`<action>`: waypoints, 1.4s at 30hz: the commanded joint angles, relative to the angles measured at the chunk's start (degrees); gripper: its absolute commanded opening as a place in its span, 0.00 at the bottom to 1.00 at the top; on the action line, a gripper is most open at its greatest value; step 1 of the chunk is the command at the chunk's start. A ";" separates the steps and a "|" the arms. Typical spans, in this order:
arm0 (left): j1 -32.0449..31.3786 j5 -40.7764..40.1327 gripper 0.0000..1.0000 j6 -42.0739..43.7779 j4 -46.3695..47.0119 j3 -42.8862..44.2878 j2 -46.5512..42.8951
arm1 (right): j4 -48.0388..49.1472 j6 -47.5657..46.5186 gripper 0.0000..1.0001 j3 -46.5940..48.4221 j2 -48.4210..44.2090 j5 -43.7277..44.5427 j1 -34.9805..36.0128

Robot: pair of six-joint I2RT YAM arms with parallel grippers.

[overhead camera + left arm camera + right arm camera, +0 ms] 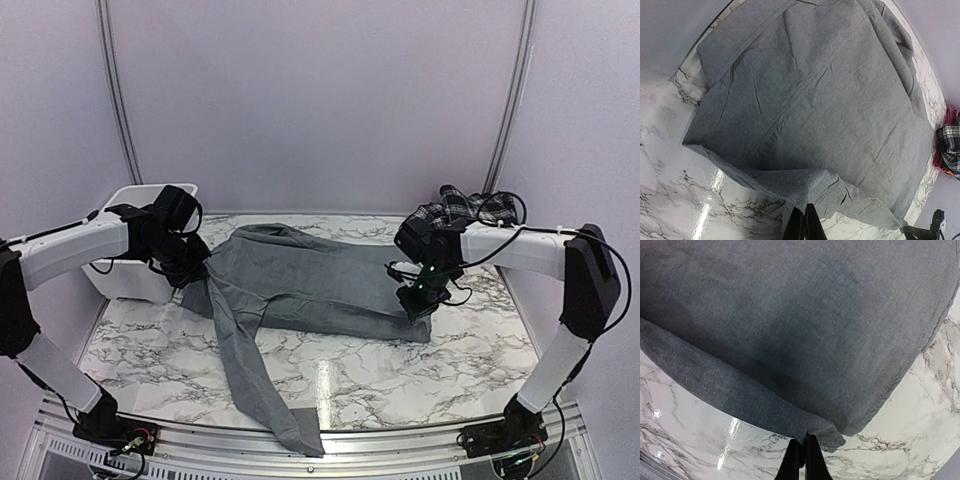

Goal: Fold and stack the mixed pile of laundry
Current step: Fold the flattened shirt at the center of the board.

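Spanning the gap between both hands, the grey shirt lies on the surface (400,380), long axis running hand to hand. The right hand (803,450) pinches the corner directly ahead; the left hand (802,222) is closed, apparently on the edge ahead.

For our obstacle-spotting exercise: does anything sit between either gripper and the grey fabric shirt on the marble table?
Nothing visible does. The left gripper and the right gripper each pinch an edge of the grey fabric shirt, jaws shut on the cloth.
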 commanded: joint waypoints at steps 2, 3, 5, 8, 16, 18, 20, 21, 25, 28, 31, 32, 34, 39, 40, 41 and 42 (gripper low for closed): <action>0.73 -1.39 0.00 2.17 1.21 5.04 5.76 | 0.74 -3.99 0.00 4.17 4.34 -0.71 -3.30; 0.76 -1.48 0.00 2.30 1.43 5.67 6.79 | 0.98 -4.32 0.00 4.61 4.83 -0.68 -3.79; 0.77 -1.99 0.00 2.76 1.65 6.64 8.54 | 1.25 -4.94 0.00 5.57 5.91 -0.58 -4.91; 0.94 -2.79 0.00 2.98 2.29 7.22 10.47 | 1.68 -5.68 0.00 7.49 7.69 0.39 -6.48; 1.21 -2.72 0.00 2.86 5.46 7.44 13.85 | 2.19 -5.56 0.00 11.03 11.88 3.37 -7.22; 1.21 -3.10 0.00 3.06 5.98 7.46 14.12 | 2.86 -4.73 0.00 10.84 11.52 4.85 -7.42; 1.36 -3.28 0.01 3.87 6.22 7.57 14.41 | 3.30 -3.71 0.08 10.60 11.20 5.62 -7.96; 1.43 -3.16 0.10 4.90 6.24 7.81 14.38 | 3.00 -3.37 0.19 10.70 11.09 5.85 -8.08; 1.45 -6.56 0.71 7.10 5.76 6.14 10.68 | 1.07 -1.95 0.48 12.02 8.72 9.08 -8.14; 1.48 -7.78 0.83 8.55 5.28 3.43 7.29 | 1.55 -1.31 0.49 12.67 5.23 5.16 -7.97; 1.44 -6.17 0.84 9.62 4.90 1.13 6.34 | 3.26 -0.96 0.49 11.49 3.94 -2.56 -6.42; 1.41 -5.38 0.84 9.76 4.92 0.36 6.49 | 4.11 -0.68 0.48 10.77 4.02 -4.21 -5.82; 1.39 -3.67 0.84 9.82 4.96 -1.04 7.15 | 5.88 -0.29 0.46 9.02 4.91 -9.03 -4.67; 0.78 -1.65 0.85 10.07 7.29 -2.96 8.73 | 10.26 0.60 0.41 6.89 8.76 -13.54 -2.82; 0.74 -1.64 0.86 10.29 8.19 -3.26 8.99 | 11.05 0.57 0.41 6.53 9.69 -13.97 -2.87; 0.77 -1.82 0.86 10.55 8.84 -3.49 9.44 | 11.93 0.49 0.40 6.12 10.59 -14.13 -2.88; 0.77 -2.09 0.86 10.85 9.50 -3.46 10.15 | 12.32 0.45 0.40 5.92 11.53 -14.02 -2.90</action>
